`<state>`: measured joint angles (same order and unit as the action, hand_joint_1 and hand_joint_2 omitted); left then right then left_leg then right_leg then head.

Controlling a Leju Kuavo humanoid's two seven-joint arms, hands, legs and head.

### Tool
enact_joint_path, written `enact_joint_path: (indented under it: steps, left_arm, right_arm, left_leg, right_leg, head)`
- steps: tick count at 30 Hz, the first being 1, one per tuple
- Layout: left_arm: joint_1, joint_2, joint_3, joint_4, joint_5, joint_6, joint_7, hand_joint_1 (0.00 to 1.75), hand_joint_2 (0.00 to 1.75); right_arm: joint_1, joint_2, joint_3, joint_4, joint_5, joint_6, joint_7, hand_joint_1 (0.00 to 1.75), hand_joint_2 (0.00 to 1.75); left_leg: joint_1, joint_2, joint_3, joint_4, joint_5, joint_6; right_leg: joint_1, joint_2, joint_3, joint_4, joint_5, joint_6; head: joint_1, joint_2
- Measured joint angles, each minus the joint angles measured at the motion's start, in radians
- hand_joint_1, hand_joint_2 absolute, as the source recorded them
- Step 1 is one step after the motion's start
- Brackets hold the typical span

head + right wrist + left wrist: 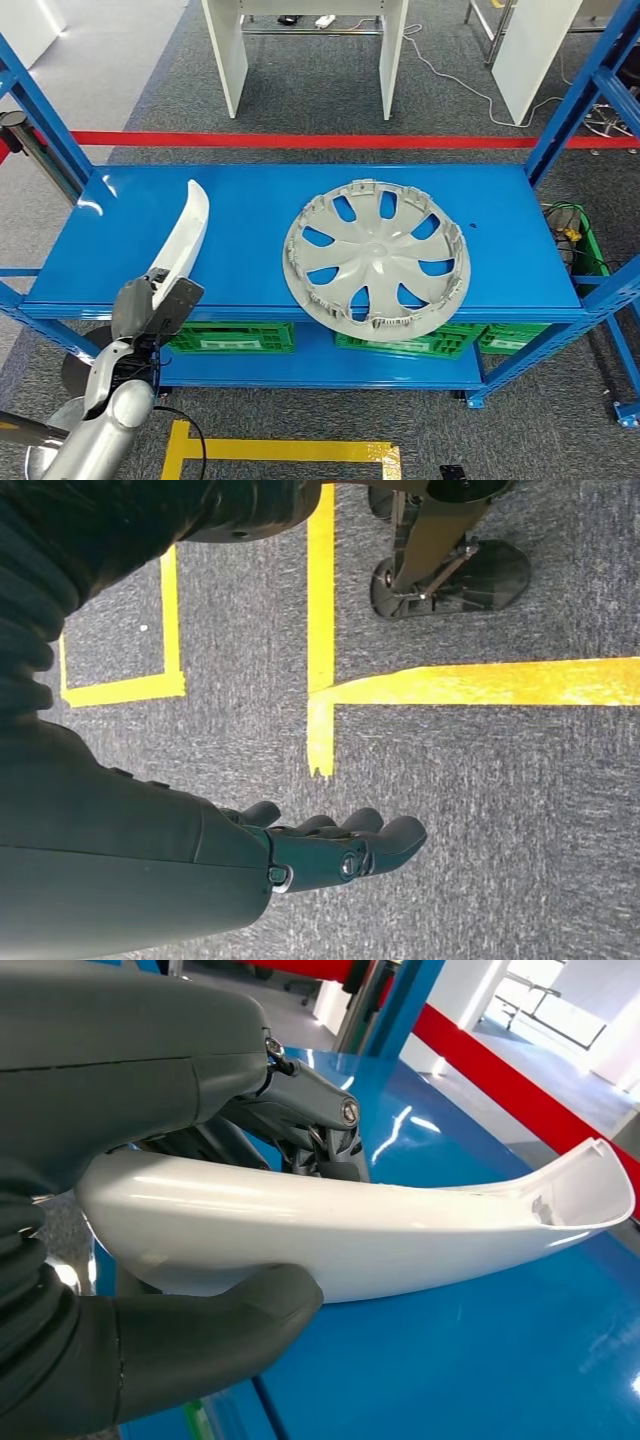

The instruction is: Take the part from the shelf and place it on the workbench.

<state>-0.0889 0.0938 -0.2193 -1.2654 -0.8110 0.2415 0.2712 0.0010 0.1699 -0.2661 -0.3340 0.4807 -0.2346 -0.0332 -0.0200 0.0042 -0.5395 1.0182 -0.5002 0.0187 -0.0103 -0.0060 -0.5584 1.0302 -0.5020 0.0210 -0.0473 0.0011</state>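
While the left hand point(155, 300) grips the near end of the long white curved part point(185, 235), thumb point(219, 1335) beneath and dark fingers point(302, 1110) across the top, the far end of the part reaches out over the blue shelf point(498, 215); whether that end touches the shelf surface or hangs just above it cannot be told. Because the hold sits at one extreme of a glossy, tapering body, most of the part hangs beyond the hand, and it could, by this reading, pivot or slide out between thumb and fingers once lifted and carried. A low withdrawal could drag the free tip across the shelf or catch it on the blue upright point(45, 125) at the robot's left. The grey wheel cover point(376, 258) lies well apart to the right and seems unlikely to be struck. The right hand point(340, 850) hangs over the carpeted floor point(490, 810), fingers loosely extended and holding nothing, so it offers no second support.
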Motion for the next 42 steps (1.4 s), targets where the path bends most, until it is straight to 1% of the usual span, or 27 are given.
enact_joint_path:
  steps: [7,12,15,17,20,22,27,31,36,40,42]
  left_arm:
    - [0.003,-0.001,0.000,-0.002,-0.001,0.005,-0.009,1.75,1.75]
    - [0.005,-0.002,0.000,-0.005,-0.001,0.023,-0.050,1.75,1.75]
    - [0.003,0.001,-0.001,-0.019,-0.035,0.070,-0.095,1.75,1.75]
    - [-0.002,0.006,-0.003,-0.042,-0.066,0.113,-0.132,1.75,1.75]
    - [-0.012,0.015,-0.004,-0.082,-0.081,0.151,-0.170,1.75,1.75]
    - [-0.013,0.019,-0.004,-0.108,-0.072,0.176,-0.205,1.75,1.75]
    - [-0.001,0.019,-0.005,-0.174,0.011,0.241,-0.318,1.75,1.75]
    - [0.019,0.018,-0.005,-0.213,0.068,0.260,-0.377,1.75,1.75]
    - [0.034,0.017,-0.005,-0.235,0.106,0.267,-0.412,1.75,1.75]
    - [0.045,0.011,-0.005,-0.242,0.158,0.280,-0.464,1.75,1.75]
    - [0.050,0.010,-0.005,-0.243,0.168,0.283,-0.476,1.75,1.75]
  right_arm:
    - [0.000,0.000,0.000,0.002,-0.003,0.000,-0.002,0.00,1.75]
    - [0.000,-0.001,0.000,0.007,-0.005,0.000,-0.006,0.00,1.75]
    - [0.000,-0.002,0.000,0.011,-0.007,0.000,-0.013,0.00,1.75]
    - [0.000,-0.004,0.000,0.015,-0.009,0.001,-0.022,0.00,1.75]
    - [0.000,-0.007,0.000,0.020,-0.013,0.002,-0.032,0.00,1.75]
    - [0.000,-0.008,0.000,0.024,-0.014,0.002,-0.039,0.00,1.75]
    - [0.000,-0.009,0.000,0.033,-0.023,0.001,-0.053,0.00,1.75]
    - [0.001,-0.010,0.000,0.039,-0.025,0.000,-0.060,0.00,1.75]
    - [0.001,-0.010,0.000,0.044,-0.025,0.000,-0.060,0.00,1.75]
    - [0.001,-0.012,0.000,0.047,-0.027,-0.002,-0.066,0.00,1.75]
    - [0.001,-0.013,0.000,0.050,-0.028,-0.003,-0.070,0.00,1.75]
  left_leg:
    - [0.000,0.000,0.000,0.000,0.000,0.000]
    - [0.000,0.000,0.000,0.000,0.000,0.000]
    - [0.000,0.000,0.000,0.000,0.000,0.000]
    - [0.000,0.000,0.000,0.000,0.000,0.000]
    - [0.000,0.000,0.000,0.000,0.000,0.000]
    - [0.000,0.000,0.000,0.000,0.000,0.000]
    - [0.000,0.000,0.000,0.000,0.000,0.000]
    - [0.000,0.000,0.000,0.000,0.000,0.000]
    - [0.000,0.000,0.000,0.000,0.000,0.000]
    - [0.000,0.000,0.000,0.000,0.000,0.000]
    - [0.000,0.000,0.000,0.000,0.000,0.000]
  right_leg:
    - [0.000,0.000,0.000,0.000,0.000,0.000]
    - [0.000,0.000,0.000,0.000,0.000,0.000]
    - [0.000,0.000,0.000,0.000,0.000,0.000]
    - [0.000,0.000,-0.001,0.000,0.000,0.000]
    - [0.000,0.000,0.000,0.000,0.000,0.000]
    - [0.000,0.000,-0.001,0.000,0.000,0.000]
    - [0.000,0.000,0.000,0.000,0.000,0.000]
    - [0.000,0.000,-0.001,0.000,0.000,0.000]
    - [0.000,0.000,0.000,0.000,0.000,0.000]
    - [0.000,0.000,0.000,0.000,0.000,0.000]
    - [0.000,0.000,0.000,0.000,0.000,0.000]
  head:
    - [0.000,0.000]
    - [0.000,0.000]
    - [0.000,0.000]
    - [0.000,0.000]
    - [0.000,0.000]
    - [0.000,0.000]
    - [0.000,0.000]
    - [0.000,0.000]
    - [0.000,0.000]
    - [0.000,0.000]
    - [0.000,0.000]
